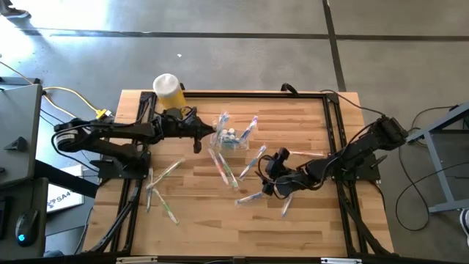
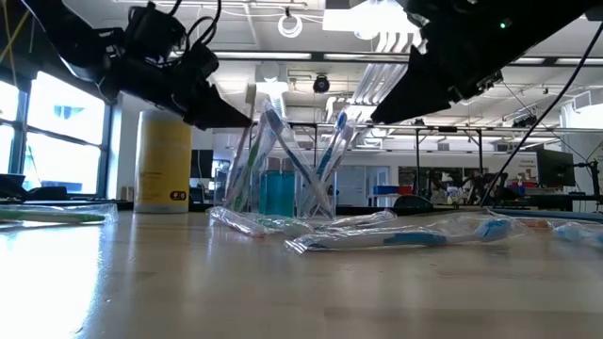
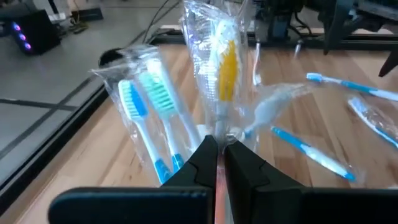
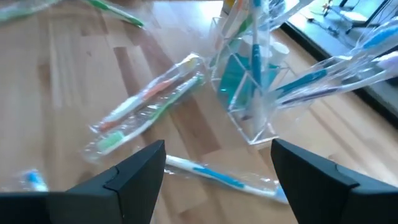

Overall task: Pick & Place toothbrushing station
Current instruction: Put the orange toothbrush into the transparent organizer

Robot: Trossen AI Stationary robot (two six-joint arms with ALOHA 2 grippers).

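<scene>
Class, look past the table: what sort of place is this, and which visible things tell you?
Probably a robotics lab or workshop: strip ceiling lights, benches with equipment behind, and a black-framed wooden table on a bare concrete floor.

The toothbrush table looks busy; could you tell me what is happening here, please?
Two robot arms are filling a clear holder cup with wrapped toothbrushes. The left hand is shut right at the cup, which already holds several brushes, including a yellow-bristled toothbrush. The right hand hangs open above the table, over a blue-handled wrapped toothbrush lying near the cup. More wrapped brushes lie scattered on the wooden table, and a yellow cylinder stands at the far edge.
</scene>
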